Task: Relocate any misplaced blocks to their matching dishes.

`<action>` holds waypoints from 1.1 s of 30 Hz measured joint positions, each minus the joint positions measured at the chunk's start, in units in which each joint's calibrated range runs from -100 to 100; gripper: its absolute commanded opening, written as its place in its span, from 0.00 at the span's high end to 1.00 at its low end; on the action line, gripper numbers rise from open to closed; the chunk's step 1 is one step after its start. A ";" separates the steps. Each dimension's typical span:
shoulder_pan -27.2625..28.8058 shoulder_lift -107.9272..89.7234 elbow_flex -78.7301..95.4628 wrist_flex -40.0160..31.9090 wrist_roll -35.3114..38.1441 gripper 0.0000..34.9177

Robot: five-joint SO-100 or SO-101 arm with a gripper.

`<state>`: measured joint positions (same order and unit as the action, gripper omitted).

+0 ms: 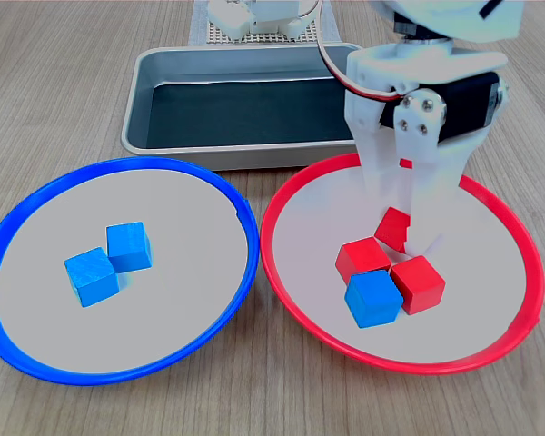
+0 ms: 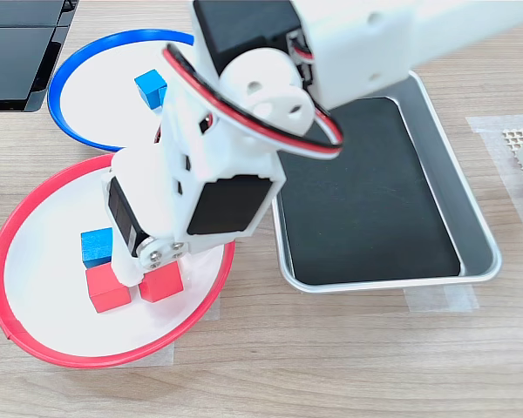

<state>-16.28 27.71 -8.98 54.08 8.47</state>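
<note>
Woodgrain table (image 1: 64, 82), glossy round dishes (image 1: 36, 213)

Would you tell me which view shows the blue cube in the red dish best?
The first exterior view: the blue cube sits unobstructed at the front of the red dish. In the second exterior view, the arm partly covers it.

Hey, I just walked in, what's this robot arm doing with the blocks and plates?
The arm is sorting coloured blocks into matching dishes. Its gripper is down inside the red-rimmed dish, at a red block; whether it grips the block cannot be told. Two more red blocks sit beside it, along with one misplaced blue block. The blue-rimmed dish holds two blue blocks. The grey metal tray behind has no blocks in it.
</note>
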 measured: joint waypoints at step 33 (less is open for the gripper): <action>8.94 -5.12 -5.72 2.69 2.93 0.49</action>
<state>-7.35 22.59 -14.70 56.77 11.40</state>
